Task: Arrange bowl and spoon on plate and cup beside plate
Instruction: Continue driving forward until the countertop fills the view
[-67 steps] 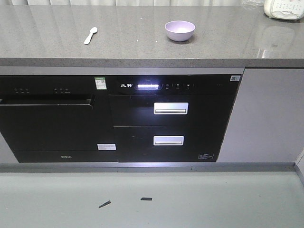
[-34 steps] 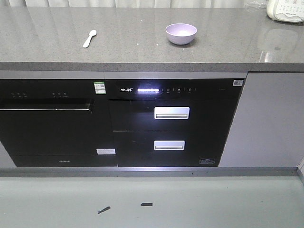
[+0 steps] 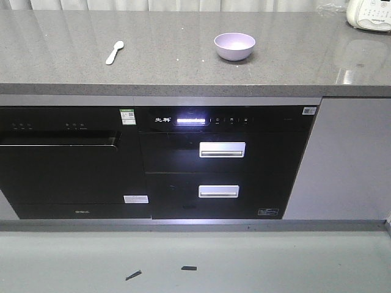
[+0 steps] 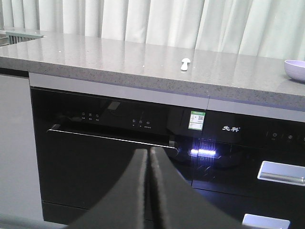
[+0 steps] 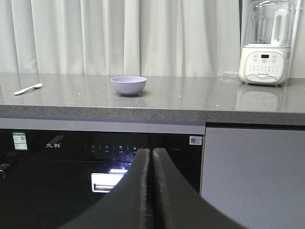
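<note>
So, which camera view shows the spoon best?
The front view: the spoon is seen from above, head and handle clear. The left wrist view shows it small and end-on; the right wrist view shows it side-on at the left.

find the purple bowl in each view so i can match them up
Front view: bowl upper middle, on the counter.
Left wrist: bowl cut off by the right edge.
Right wrist: bowl left of centre, on the counter.
Shared landmark: the spoon, lying to the bowl's left in all three.
</note>
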